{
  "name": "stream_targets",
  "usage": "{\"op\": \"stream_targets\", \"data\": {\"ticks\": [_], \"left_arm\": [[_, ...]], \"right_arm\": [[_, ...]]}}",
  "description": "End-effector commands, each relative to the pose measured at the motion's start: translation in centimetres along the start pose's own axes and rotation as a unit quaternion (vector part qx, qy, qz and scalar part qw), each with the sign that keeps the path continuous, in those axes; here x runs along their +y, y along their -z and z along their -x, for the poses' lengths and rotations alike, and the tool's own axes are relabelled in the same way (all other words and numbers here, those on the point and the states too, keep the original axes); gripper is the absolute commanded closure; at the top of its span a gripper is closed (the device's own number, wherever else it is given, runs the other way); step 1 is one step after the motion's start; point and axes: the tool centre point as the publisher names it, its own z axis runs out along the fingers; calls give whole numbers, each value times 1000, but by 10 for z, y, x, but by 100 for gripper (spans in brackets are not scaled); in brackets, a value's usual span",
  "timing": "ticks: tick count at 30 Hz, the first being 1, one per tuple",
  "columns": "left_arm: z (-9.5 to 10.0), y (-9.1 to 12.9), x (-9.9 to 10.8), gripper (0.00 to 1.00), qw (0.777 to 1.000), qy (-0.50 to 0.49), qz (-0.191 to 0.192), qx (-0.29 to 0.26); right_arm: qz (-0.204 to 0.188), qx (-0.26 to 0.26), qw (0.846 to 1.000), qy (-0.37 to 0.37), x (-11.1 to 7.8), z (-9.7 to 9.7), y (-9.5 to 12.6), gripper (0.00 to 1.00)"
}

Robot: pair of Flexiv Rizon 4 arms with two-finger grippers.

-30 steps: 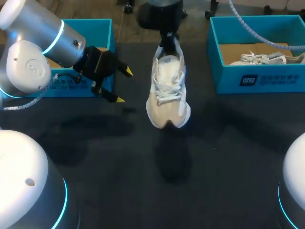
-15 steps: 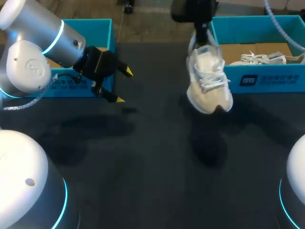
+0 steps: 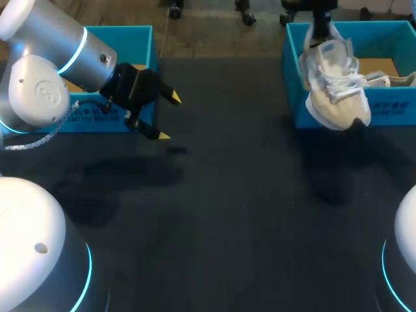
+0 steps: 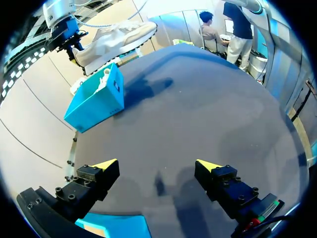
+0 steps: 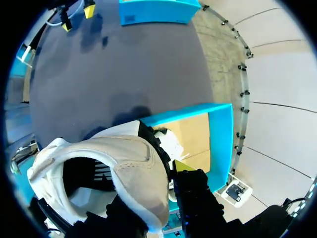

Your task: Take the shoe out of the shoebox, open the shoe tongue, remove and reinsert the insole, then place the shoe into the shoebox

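A beige and white shoe [image 3: 335,91] hangs toe-down in the air, over the front left corner of the teal shoebox [image 3: 390,107] at the back right. My right gripper [image 3: 323,36] is shut on its heel from above. In the right wrist view the shoe [image 5: 124,168] fills the space at the gripper [image 5: 161,188], with the shoebox [image 5: 220,144] below it. My left gripper [image 3: 168,117] stands open and empty in front of the left box. The left wrist view has its yellow-tipped gripper [image 4: 156,166] spread wide over bare table, the shoe [image 4: 114,39] far ahead.
A second teal box [image 3: 123,31] stands at the back left, behind my left arm. Another pale shoe [image 3: 383,79] with white laces lies inside the right shoebox on brown cardboard. The dark table [image 3: 227,214] stretches between the two boxes.
My right arm has carried the shoe from the table's middle to the right and back, over the right shoebox's front corner. The left arm has kept still.
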Motion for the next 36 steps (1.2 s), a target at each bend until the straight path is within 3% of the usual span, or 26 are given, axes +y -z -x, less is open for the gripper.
{"op": "stream_targets", "data": {"ticks": [1,14,20,24,31,36], "left_arm": [[-1,1,0,0,1000,0,1,-1],[-1,1,0,0,1000,0,1,-1],[-1,1,0,0,1000,0,1,-1],[-1,1,0,0,1000,0,1,-1],[-1,1,0,0,1000,0,1,-1],[-1,1,0,0,1000,0,1,-1]], "right_arm": [[20,-1,1000,1,-5,-2,1,100],[20,-1,1000,1,-5,-2,1,100],[27,-7,999,-31,-25,31,-17,100],[19,-5,999,-47,-48,59,-31,100],[40,-10,997,-68,-85,102,-59,100],[10,4,998,-61,-111,131,-70,100]]}}
